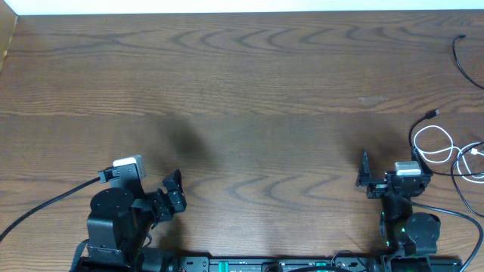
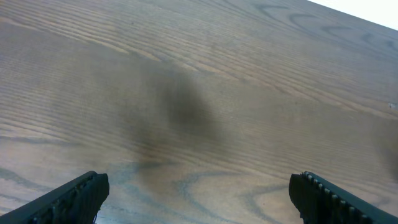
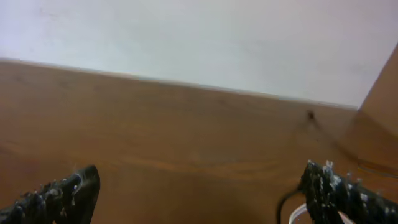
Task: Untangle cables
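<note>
White cable (image 1: 433, 143) and black cable (image 1: 456, 170), loops overlapping, lie on the surface (image 1: 242, 91) just behind and outboard of the right claw (image 1: 366, 176), the heap running sideways away from it. Right claw jaws wide apart, empty, tips aimed away from the cables; left claw (image 1: 176, 193) likewise apart and empty, well away from them. Right arm much nearer; it likely needs to swing round onto the loops.
</note>
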